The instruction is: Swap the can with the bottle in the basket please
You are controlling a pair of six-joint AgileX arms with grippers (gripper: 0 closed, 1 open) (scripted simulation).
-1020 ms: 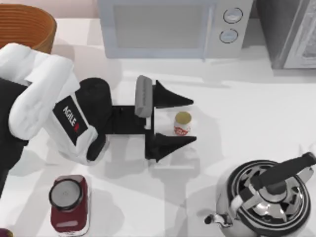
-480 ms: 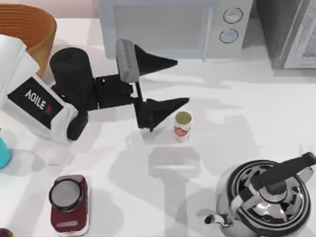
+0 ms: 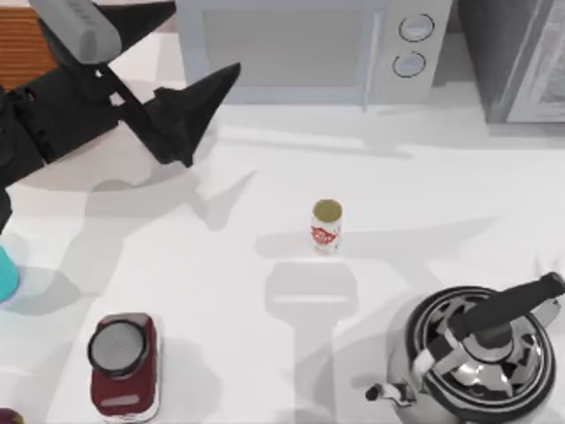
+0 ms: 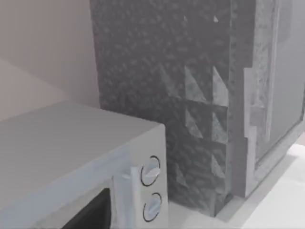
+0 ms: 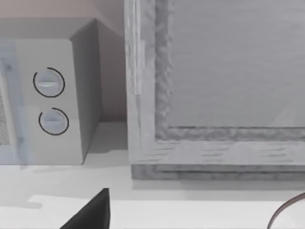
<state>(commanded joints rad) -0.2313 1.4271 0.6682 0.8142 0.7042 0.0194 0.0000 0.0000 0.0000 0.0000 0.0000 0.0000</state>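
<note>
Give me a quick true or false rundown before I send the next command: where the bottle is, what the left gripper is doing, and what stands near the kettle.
1. The bottle stands upright on the table, free of any gripper. True.
2. The left gripper is shut on the bottle. False: it is open and empty, up at the top view's left, near the basket.
3. The bottle lies inside the basket. False: it stands mid-table, apart from it.
4. The kettle sits at the top view's lower right. True.
5. The dark red cylinder touches the kettle. False: it stands at the lower left, far from it.
</note>
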